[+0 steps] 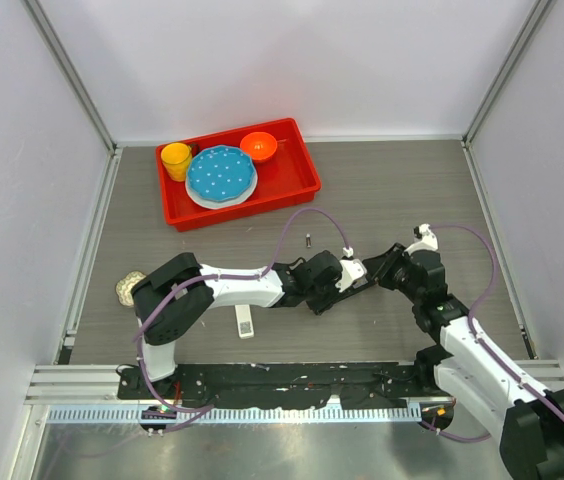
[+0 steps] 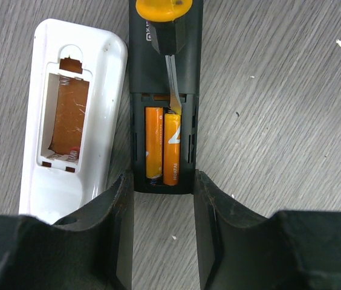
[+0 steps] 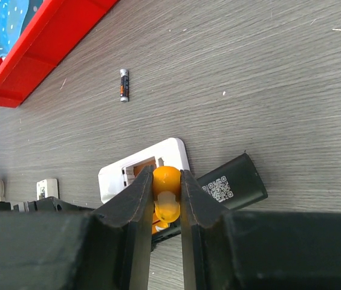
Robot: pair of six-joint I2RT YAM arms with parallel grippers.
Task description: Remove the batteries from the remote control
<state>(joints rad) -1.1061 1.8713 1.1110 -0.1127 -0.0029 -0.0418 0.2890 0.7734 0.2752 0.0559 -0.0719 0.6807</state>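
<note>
1. Left jaws (image 2: 163, 181) are clasped on the near end of the black remote (image 2: 143, 72), one finger on each side. The remote lies flat on the table (image 2: 279, 121).
2. The two orange batteries (image 2: 170, 151) sit side by side in the open bay at 12 o'clock from those jaws, long axes running 12 to 6.
3. Right jaws (image 3: 167, 175) are clenched on the screwdriver (image 2: 163, 9), which comes in from 12. Its blade tip meets the 12 o'clock end of the right-hand cell. By my read, the right arm pries and the left steadies.
4. The white remote (image 2: 107, 90) lies just beside at 9, its bay empty.
5. Only the left wrist view shows the tip against the cell. The right wrist and top external views show a loose cell (image 3: 123, 85) out at 11, near the red tray (image 3: 37, 66).
</note>
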